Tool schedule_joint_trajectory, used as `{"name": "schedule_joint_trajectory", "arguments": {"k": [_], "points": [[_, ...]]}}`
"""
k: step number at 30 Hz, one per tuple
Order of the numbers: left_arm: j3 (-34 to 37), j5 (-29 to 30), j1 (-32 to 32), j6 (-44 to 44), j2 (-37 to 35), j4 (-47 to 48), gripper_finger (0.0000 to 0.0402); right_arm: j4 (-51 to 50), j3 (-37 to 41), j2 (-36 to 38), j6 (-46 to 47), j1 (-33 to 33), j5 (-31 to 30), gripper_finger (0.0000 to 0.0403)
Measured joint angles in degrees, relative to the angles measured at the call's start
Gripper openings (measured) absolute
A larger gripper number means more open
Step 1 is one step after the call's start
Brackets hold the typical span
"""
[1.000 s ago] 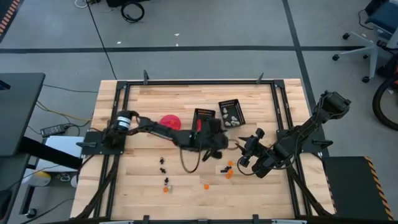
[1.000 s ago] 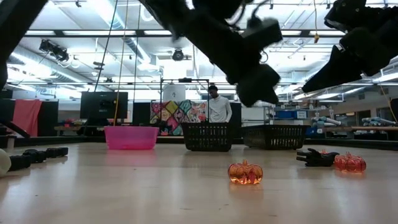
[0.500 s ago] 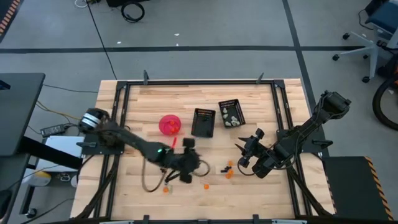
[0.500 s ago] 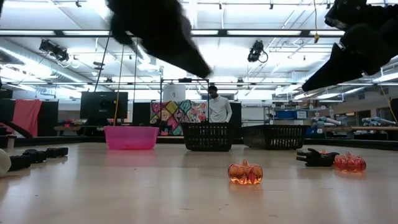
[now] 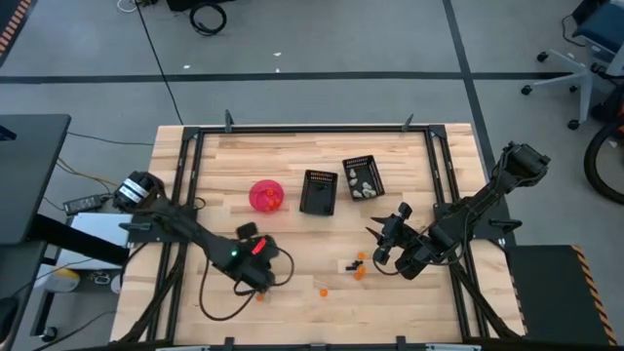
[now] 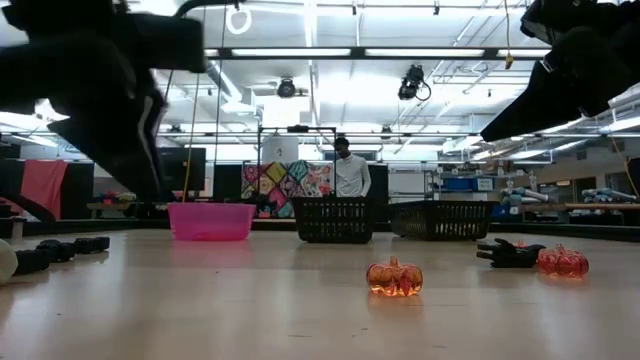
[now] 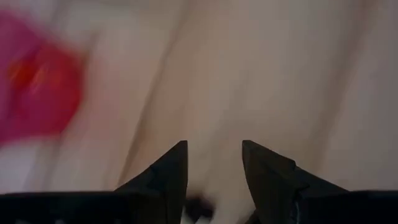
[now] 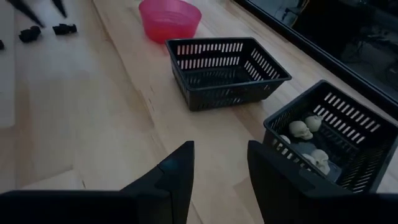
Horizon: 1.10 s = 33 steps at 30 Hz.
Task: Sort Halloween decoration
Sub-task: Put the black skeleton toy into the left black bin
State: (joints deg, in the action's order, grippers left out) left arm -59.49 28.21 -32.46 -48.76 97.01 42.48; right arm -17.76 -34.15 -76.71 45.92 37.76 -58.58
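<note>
We look straight down on a wooden table [image 5: 244,156] with both arms over its near half. The left gripper [image 5: 255,276] hangs low over the near left part of the table, right above a small cluster of black and orange trinkets [image 5: 260,295] that it largely covers. In the left wrist view its two fingers [image 7: 168,174] stand apart with bare wood between them, and a small dark shape, too blurred to name, shows just at their base. We see nothing clamped between them.

The right gripper [image 5: 382,238] waits over the near right part of the table, its fingers [image 8: 177,174] apart and holding nothing. Just to its near left lie a black trinket [image 5: 349,265] and orange pumpkins [image 5: 360,274]; a lone orange trinket [image 5: 323,290] lies farther left, between the two grippers. In the low view one pumpkin [image 6: 394,277] sits in the foreground, with a second pumpkin [image 6: 563,261] and a black piece [image 6: 511,252] off to the right.

At the far middle stand the pink bowl [image 5: 267,194], holding orange pieces, then a black basket [image 5: 320,191], then a second basket [image 5: 364,177] with pale skulls [image 8: 300,129] inside. A person [image 6: 349,172] stands in the room beyond.
</note>
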Motion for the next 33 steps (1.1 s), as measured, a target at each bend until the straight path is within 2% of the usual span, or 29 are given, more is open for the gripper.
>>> {"name": "schedule_joint_trajectory", "arguments": {"k": [2,7,14,19,23,27,33], "points": [[0.0,0.9,-0.5,-6.2,0.0,4.4,0.0167,0.1,0.0,0.0,-0.1,0.0,0.2,0.0153],[0.0,2.0,-1.6,-18.1,0.0,8.7,0.0199,0.2,0.0,0.0,-0.1,0.0,0.2,0.0153],[-0.1,0.8,-1.5,-28.5,0.5,10.5,0.0226,0.6,0.0,0.0,-0.1,0.0,0.4,0.0153],[1.1,0.4,-1.4,-30.4,0.5,9.8,0.0226,1.7,0.0,0.0,-1.0,0.0,1.1,0.0153],[7.0,-5.2,-0.5,-31.9,0.5,2.8,0.0217,1.7,0.0,0.0,-1.1,0.0,1.2,0.0153],[11.5,-5.3,0.1,-32.3,0.1,-5.4,0.0205,1.7,0.0,0.0,-1.1,-0.1,1.2,0.0153],[12.1,-5.9,0.3,-32.3,-0.1,-5.9,0.0183,1.8,0.0,0.0,-1.1,-0.2,1.1,0.0153]]}}
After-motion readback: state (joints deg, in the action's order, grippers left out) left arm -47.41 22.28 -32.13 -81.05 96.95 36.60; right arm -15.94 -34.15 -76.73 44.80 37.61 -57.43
